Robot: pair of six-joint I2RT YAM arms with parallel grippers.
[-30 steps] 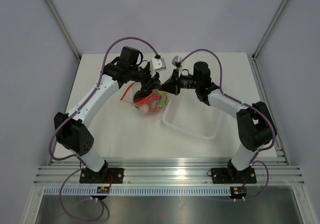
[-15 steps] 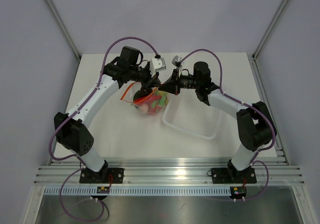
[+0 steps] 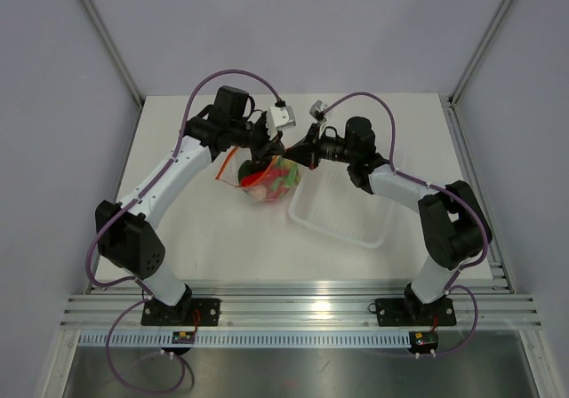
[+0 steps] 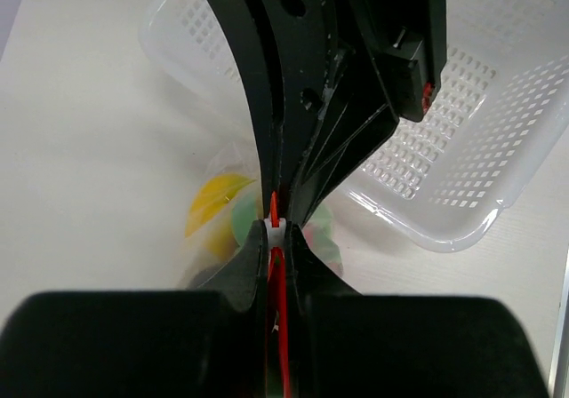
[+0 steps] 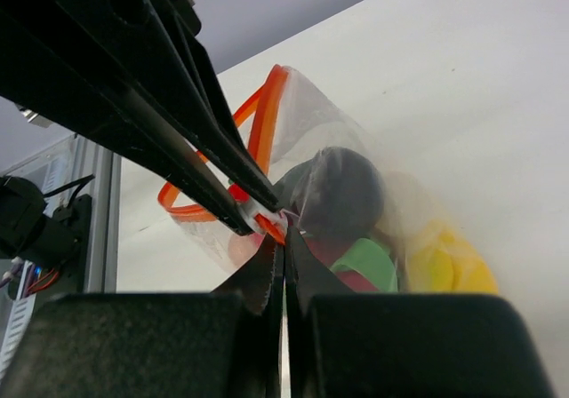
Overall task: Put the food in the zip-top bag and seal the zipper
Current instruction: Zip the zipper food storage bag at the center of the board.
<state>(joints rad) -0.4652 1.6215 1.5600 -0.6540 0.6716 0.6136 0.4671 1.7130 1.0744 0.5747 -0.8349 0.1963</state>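
Orange-red is where the action is: the zipper (image 5: 265,118) is now pinched from both sides. A second ago the left gripper (image 4: 277,234) stood part-way open at the bag's mouth; now its jaws have clamped tight on the strip. The right gripper (image 5: 283,241) has not let go. It is closed on the same strip, its tips almost touching the left's. Otherwise the arms have barely shifted, and the zip-top bag (image 3: 271,183) sits in much the same spot, near the middle of the surface (image 3: 200,229) toward the back.

Food (image 3: 277,176) is inside the bag: the yellow banana (image 4: 213,213), a dark round fruit (image 5: 342,189) and a green piece (image 5: 373,266) pressed against the plastic. Beyond the pinch, seen from the right wrist, the mouth gapes in a loop, with the two halves of the strip apart there. Whether the bag's bottom rests on the surface, I cannot tell.

Room now: the clear tray (image 3: 348,211) lies just beside the bag on the right, the right forearm passing over its far edge. Left of the bag and in front of it the white surface runs open to its edges. Behind the bag, a band of surface lies before the back wall (image 3: 293,34).
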